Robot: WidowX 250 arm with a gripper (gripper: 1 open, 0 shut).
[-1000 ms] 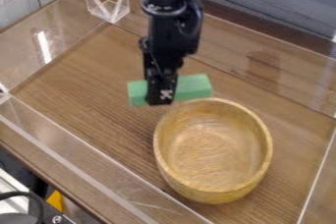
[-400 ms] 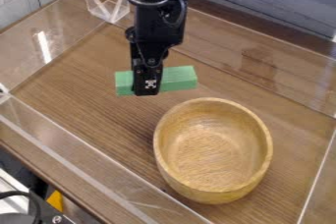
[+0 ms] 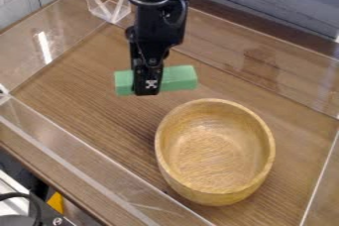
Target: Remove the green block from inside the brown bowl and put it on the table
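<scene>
The black gripper (image 3: 151, 78) reaches in from the top of the view, its fingers pointing down, and it is closed on the green block (image 3: 181, 77), pinching it around the middle so that a bright green end sticks out on either side. The block lies crosswise in the grip, its long side running left to right in the view, and it is outside the bowl, over the part of the tabletop between the bowl and the left edge. Its underside is clear of the wood. The dark robot arm (image 3: 158, 12) rises from the gripper and leaves the view at the top edge. Nearer the camera than the block, toward the near right corner of the tabletop, sits the brown bowl (image 3: 215, 151), upright, round and light brown, with a thick rim and a bare inside. Under it all spreads the table (image 3: 86, 96), brown with wood grain running across it. Clear plastic walls (image 3: 54, 149) run along its left edge, and near the far left corner a small clear plastic piece (image 3: 109, 5) with angled sides stands by the edge. Off the tabletop, in the near left corner of the view, are black cables (image 3: 19, 202) and a small yellow-orange item (image 3: 56, 201), too small to name.
</scene>
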